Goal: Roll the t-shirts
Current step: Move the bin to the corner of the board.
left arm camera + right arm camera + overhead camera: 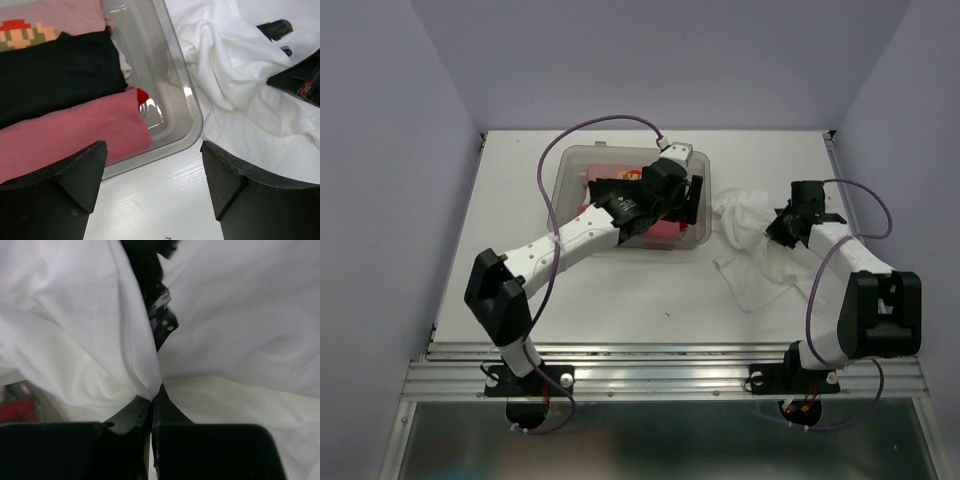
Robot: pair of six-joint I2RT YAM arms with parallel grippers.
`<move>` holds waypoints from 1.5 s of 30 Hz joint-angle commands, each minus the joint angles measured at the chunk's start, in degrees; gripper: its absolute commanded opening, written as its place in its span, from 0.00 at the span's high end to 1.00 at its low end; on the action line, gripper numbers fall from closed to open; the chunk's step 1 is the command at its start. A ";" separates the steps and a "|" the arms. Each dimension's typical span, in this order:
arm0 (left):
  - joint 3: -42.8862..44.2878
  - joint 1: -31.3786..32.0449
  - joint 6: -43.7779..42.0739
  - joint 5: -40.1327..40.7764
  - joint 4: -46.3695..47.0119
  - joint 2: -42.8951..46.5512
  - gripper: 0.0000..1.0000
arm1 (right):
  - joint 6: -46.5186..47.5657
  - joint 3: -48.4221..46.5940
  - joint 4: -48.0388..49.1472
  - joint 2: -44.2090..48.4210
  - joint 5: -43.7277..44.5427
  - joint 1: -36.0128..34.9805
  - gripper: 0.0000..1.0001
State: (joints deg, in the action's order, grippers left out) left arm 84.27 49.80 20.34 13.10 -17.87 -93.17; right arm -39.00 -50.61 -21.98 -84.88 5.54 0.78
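Two arms are out over the table (620, 295), and a good deal is masked. From above, the left arm (580, 235) lies across the clear plastic tub (570, 165) and covers most of its contents; only scraps of pink and black show. The right gripper (782, 226) is sunk in the white t-shirt (752, 255), its tips lost in the folds. Its own camera is almost all white cloth: the fingers (125, 425) are pressed together with a fold of the shirt (75, 325) nipped at their tips, and the rest runs off every edge. A piece of dark hardware (161, 320) shows in the gap between folds, too close to name.

Now for room. The white t-shirt lies crumpled on the table just right of the tub, right up against its wall. Bare table runs in front of tub and shirt, toward the arm bases, and behind them to the back edge.

The left wrist camera gives what the overhead cannot. Inside the tub (175, 85), a pale pink shirt with a pixel print (65, 12), a black shirt (55, 75) and a salmon-pink shirt (65, 137) lie folded side by side. The left gripper (154, 155) hangs over the tub's near corner, fingers wide apart, holding nothing.
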 commanded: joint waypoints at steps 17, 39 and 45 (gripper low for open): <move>26.04 5.13 3.66 2.37 -7.97 -29.09 0.20 | -0.28 -4.59 -1.75 12.99 -2.55 12.14 0.99; -16.23 8.29 -0.83 -7.39 -13.76 0.59 0.25 | -1.07 -3.01 -1.67 11.23 -4.57 12.14 0.99; -11.71 8.38 -2.41 -10.80 -18.25 8.25 0.21 | -1.25 -2.56 -1.40 10.97 -5.01 12.14 0.99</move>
State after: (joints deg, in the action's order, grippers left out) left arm 67.18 57.91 19.44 5.04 -31.57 -90.13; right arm -39.90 -53.39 -25.04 -73.93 1.45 13.02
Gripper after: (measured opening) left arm 0.772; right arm 0.038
